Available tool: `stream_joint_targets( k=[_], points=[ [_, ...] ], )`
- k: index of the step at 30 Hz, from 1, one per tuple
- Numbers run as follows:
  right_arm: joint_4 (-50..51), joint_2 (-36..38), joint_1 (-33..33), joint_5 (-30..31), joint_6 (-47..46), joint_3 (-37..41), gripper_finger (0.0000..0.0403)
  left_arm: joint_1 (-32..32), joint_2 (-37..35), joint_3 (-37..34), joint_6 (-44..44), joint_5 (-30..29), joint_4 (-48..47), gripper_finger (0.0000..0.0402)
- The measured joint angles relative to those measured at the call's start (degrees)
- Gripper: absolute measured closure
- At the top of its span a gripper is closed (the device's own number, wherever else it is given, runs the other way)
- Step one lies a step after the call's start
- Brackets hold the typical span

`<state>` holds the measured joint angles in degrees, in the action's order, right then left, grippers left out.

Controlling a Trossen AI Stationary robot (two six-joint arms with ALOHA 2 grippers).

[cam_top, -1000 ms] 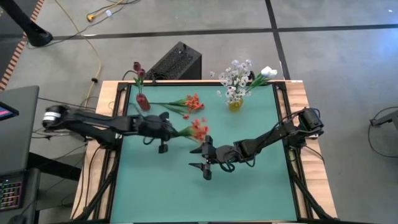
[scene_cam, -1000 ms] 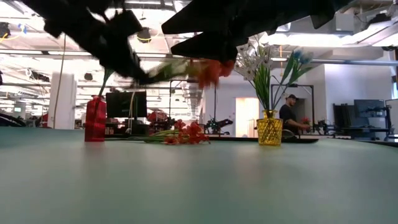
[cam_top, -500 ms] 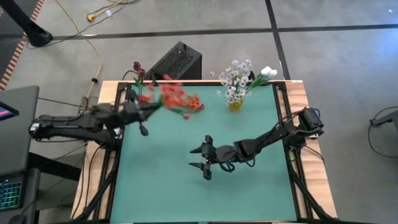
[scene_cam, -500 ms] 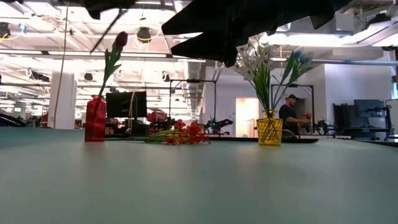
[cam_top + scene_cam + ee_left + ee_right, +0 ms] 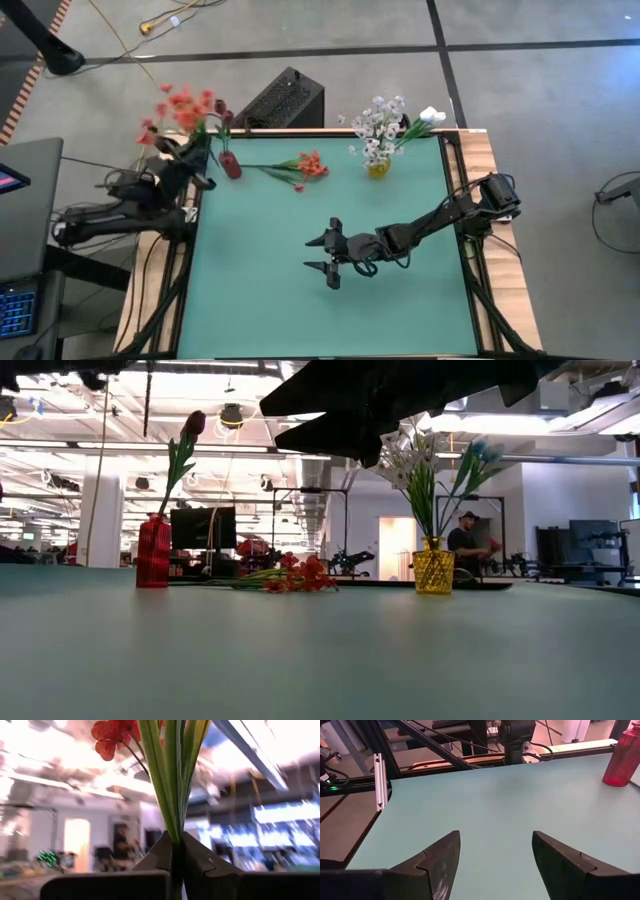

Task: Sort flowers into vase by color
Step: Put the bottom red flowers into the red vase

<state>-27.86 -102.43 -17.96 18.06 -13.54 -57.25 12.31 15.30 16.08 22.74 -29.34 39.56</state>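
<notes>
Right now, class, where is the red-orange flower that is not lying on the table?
In the high view the red-orange flower is held up by the left gripper over the table's far left corner, beside the red vase.

Both arms are dark, slender and jointed, trailing black cables, and the right gripper (image 5: 495, 865) ends in two matte black wedge-shaped fingers (image 5: 442, 857).

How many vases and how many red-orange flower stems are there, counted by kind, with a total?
Vases: 2, the red vase and the yellow vase.
Red-orange flower stems: 2, one lying on the table, one held by the left gripper.
Total: 4
</notes>
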Motion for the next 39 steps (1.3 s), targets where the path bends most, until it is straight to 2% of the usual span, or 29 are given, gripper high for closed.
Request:
stream_joint_targets(
  k=[4,12,16,20,23,26,30,39],
  points=[
    [0.0,0.0,-0.2,0.0,0.0,0.0,0.0128,3.5,-0.8,-4.7,-0.9,-2.3,6.0,0.0401],
    [0.0,0.0,-0.3,0.0,0.0,0.0,0.0128,11.6,-0.6,-7.1,-4.4,-2.0,6.4,0.0401],
    [0.0,0.0,-0.3,0.0,0.0,0.0,0.0128,17.1,0.6,-7.1,-6.9,-0.1,6.3,0.0401],
    [-0.3,0.0,-0.2,0.0,0.5,0.0,0.0128,23.9,6.0,-7.1,-12.8,4.8,6.0,0.0401],
    [-0.4,0.0,0.1,0.0,0.5,0.0,0.0128,28.8,10.3,-7.1,-14.6,7.9,8.5,0.0401],
    [-0.4,0.0,0.0,0.0,0.4,0.0,0.0128,32.4,10.8,-7.1,-19.0,9.5,11.1,0.0401],
    [-0.3,0.0,-0.4,0.0,0.9,0.0,0.0128,35.2,10.9,-7.1,-21.8,13.9,7.7,0.0401],
    [-0.1,0.0,-0.2,0.0,1.4,0.0,0.0128,40.6,11.6,-9.5,-25.5,17.1,8.6,0.0401]
  ],
)
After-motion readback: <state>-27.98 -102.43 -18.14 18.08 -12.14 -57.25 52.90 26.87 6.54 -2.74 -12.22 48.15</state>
